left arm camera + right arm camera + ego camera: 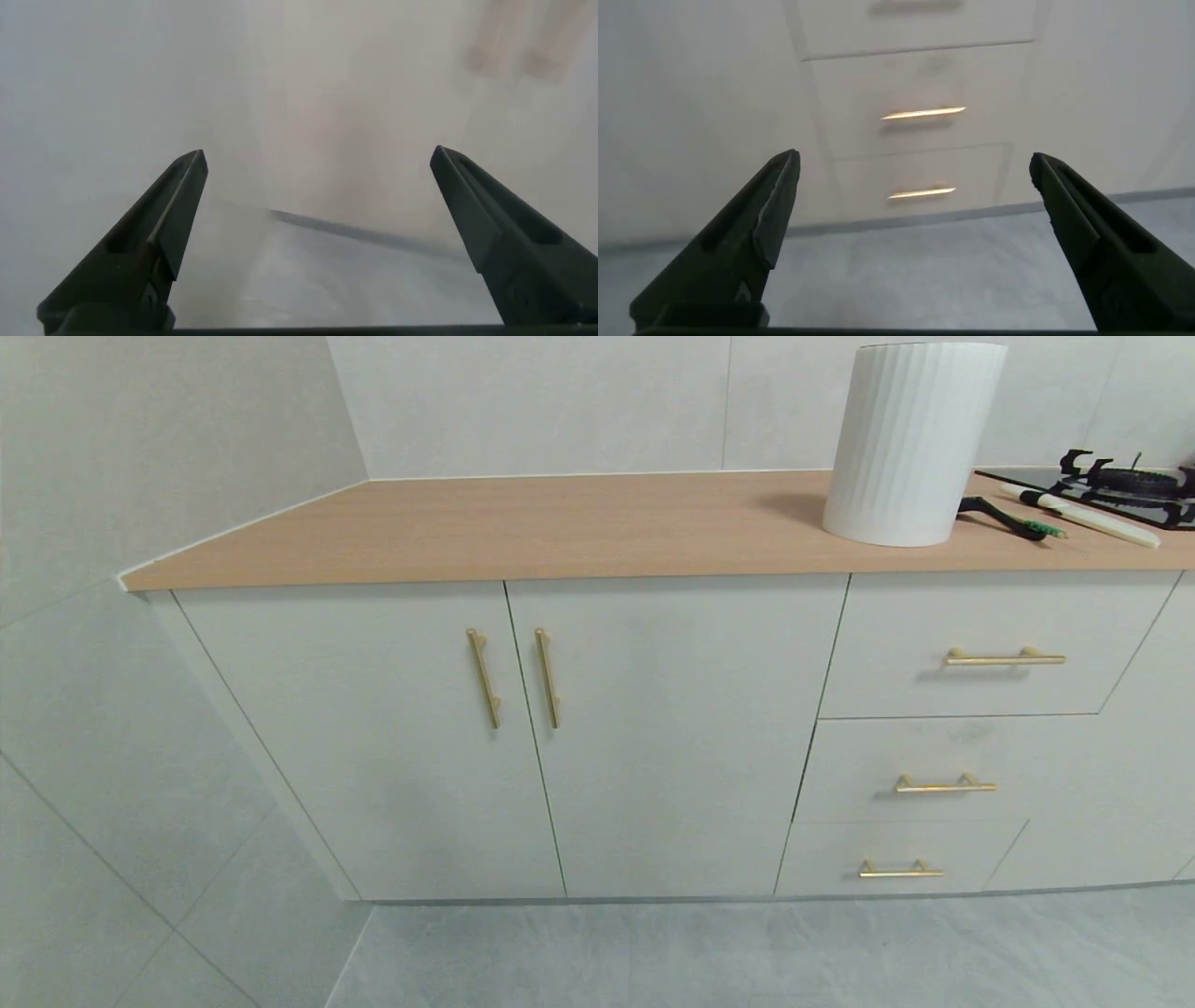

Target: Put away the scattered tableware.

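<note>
Left gripper (316,154) hangs with its fingers spread wide and nothing between them, facing a pale blurred surface that I cannot identify; right gripper (913,157) is likewise spread and empty, pointed at the drawer fronts, where two brass bar handles (923,113) show between its fingers above the grey floor (906,271).

The tableware lies at the upper right of the head view: a black-handled utensil (1004,516) with a green tip lies flat on the counter (513,527) just beside the base of a tall white ribbed container (910,443); a longer white-handled utensil (1088,515) lies near it, by the edge of the hob (1130,485); what kind of utensils they are is too small to tell. Both lie loose on their sides at odd angles, which is likely why they count as scattered.

The container stands upright and is probably the holder meant for them; its inside is hidden from this angle. Below it, at the right of the frame, three drawers (896,756) are stacked, all shut, contents hidden; the two cupboard doors (373,737) at centre are shut as well.

I judge that both arms are held low and open in readiness, well apart from the utensils, and nothing is put away yet.
</note>
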